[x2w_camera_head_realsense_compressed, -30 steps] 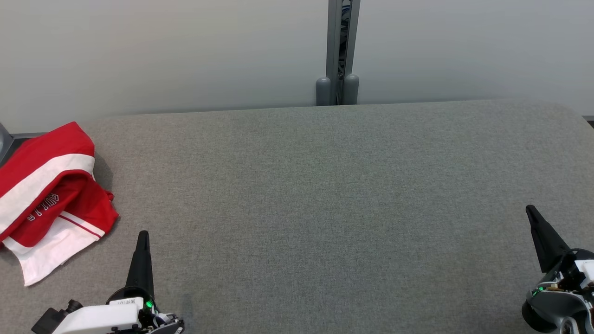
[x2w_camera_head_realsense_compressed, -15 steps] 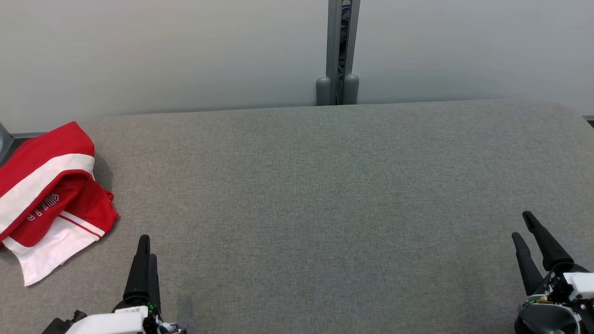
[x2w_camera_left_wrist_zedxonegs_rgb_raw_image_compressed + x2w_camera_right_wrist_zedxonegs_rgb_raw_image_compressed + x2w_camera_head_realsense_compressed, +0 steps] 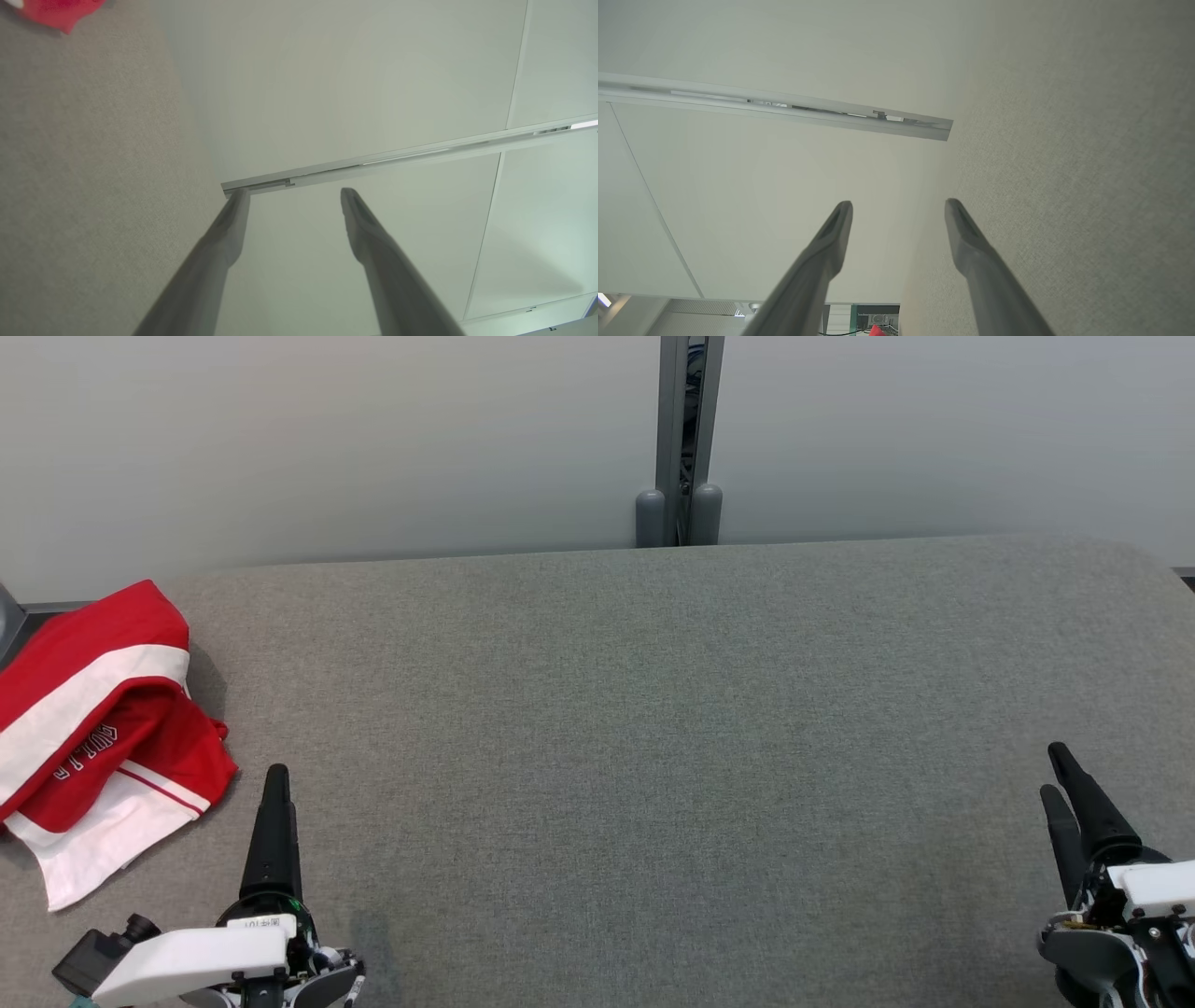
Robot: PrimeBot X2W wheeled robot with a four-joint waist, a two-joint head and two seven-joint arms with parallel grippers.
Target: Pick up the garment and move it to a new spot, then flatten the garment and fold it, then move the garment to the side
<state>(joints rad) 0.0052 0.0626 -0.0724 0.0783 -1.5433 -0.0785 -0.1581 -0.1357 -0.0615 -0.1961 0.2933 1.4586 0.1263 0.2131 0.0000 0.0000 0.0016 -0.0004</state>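
Over table (image 3: pixel 653 709), both claws (image 3: pixel 294 191) (image 3: pixel 899 203) agape, empty.

Garment (image 3: pixel 89 728): red with white bands and a white hem panel, partial lettering on one fold. Crumpled and loosely bunched, unfolded. Lies at the far left edge of the grey fabric-covered desk (image 3: pixel 653 728).

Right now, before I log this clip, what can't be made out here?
- garment: head view, left part cut off by the frame edge; bunched, so its underside is hidden.
- lettering: head view, too small and creased to read.
- left gripper: head view, seen edge-on, one finger hides the other.
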